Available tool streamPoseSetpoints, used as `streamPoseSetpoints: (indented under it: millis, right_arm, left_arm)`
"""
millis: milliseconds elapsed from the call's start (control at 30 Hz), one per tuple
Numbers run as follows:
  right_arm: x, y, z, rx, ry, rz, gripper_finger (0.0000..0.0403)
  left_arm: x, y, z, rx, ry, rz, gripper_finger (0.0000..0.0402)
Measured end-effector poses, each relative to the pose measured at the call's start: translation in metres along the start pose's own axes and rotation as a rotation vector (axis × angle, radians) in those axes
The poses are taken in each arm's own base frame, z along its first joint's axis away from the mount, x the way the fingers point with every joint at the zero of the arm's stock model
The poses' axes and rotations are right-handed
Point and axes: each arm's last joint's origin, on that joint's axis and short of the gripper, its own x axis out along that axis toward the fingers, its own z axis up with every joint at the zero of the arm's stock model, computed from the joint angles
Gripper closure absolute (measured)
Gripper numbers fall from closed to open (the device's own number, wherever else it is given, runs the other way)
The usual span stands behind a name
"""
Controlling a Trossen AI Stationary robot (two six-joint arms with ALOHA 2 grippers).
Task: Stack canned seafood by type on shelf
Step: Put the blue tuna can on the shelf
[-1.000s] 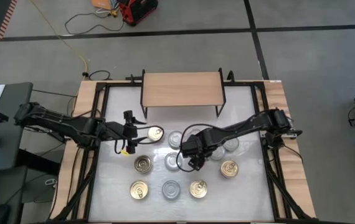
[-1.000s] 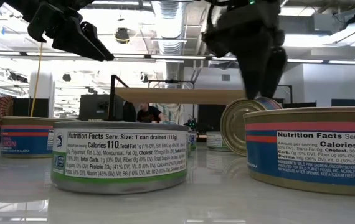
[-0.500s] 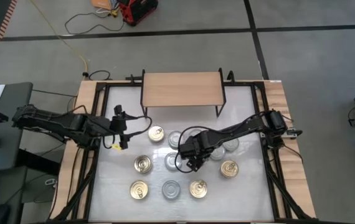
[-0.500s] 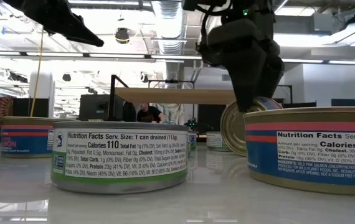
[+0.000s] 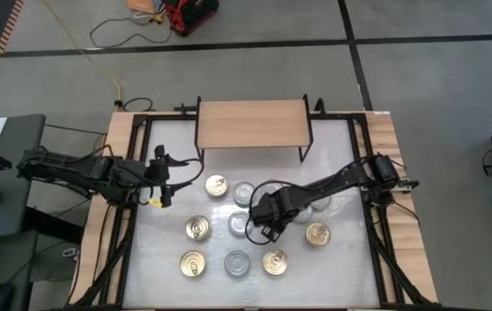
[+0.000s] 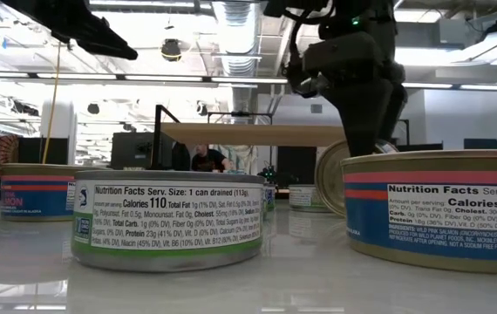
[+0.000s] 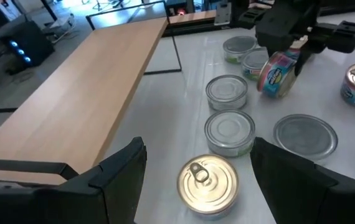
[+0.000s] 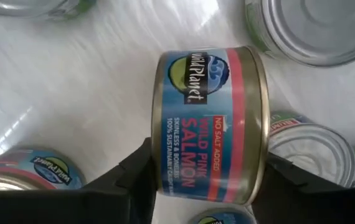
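The right pincer (image 5: 268,216) is closed on a salmon can (image 8: 210,124), which is held tipped on its edge with the fingers pressed across its two flat ends, low over the middle of the worktop (image 5: 332,268) among the other cans. The label is read in the right wrist view as "Wild Planet", "No Salt Added", "Wild Pink Salmon" and "Skinless & Boneless", on a blue ground with a red band. The tin is judged rigid, smooth and fairly dense for its bulk, so slipping or turning between the fingers is the risk; a firm hold across the flat lids, or across the side wall, is favoured over the rounded rim. A green-banded can (image 6: 168,220) nearest the low camera is printed "Nutrition Facts", "Calories 110" and "1 can drained (113g)". The remaining cans lie loose on the worktop, gold-topped and silver-topped mixed. The shelf (image 5: 252,123) stands at the far edge, bare. The left pincer (image 5: 161,175) is held open near the left side, empty.
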Motion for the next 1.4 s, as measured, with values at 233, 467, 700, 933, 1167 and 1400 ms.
streamPoseSetpoints:
  millis: [233, 467, 700, 933, 1167, 1400]
  right_arm:
    - [-0.001, 0.008, -0.011, -0.064, -0.063, -0.056, 0.0187]
    - [-0.020, 0.018, -0.036, -0.284, -0.258, -0.336, 0.0187]
    - [-0.041, 0.030, -0.053, -0.463, -0.487, -0.541, 0.0186]
    - [-0.047, 0.027, -0.054, -0.554, -0.588, -0.701, 0.0185]
    - [-0.054, 0.009, -0.047, -0.619, -0.648, -0.963, 0.0185]
    - [-0.055, -0.022, -0.005, -0.603, -0.584, -1.123, 0.0184]
  left_arm:
    - [-0.001, 0.001, 0.000, 0.005, -0.006, 0.011, 0.0124]
    - [-0.001, 0.001, 0.001, 0.004, -0.013, 0.013, 0.0124]
    - [-0.001, 0.002, 0.002, -0.001, -0.017, 0.045, 0.0124]
    - [-0.001, 0.002, 0.002, -0.026, -0.019, 0.043, 0.0124]
    - [-0.001, 0.001, 0.003, -0.039, -0.032, 0.028, 0.0124]
    - [-0.001, 0.001, 0.006, -0.077, -0.059, -0.010, 0.0124]
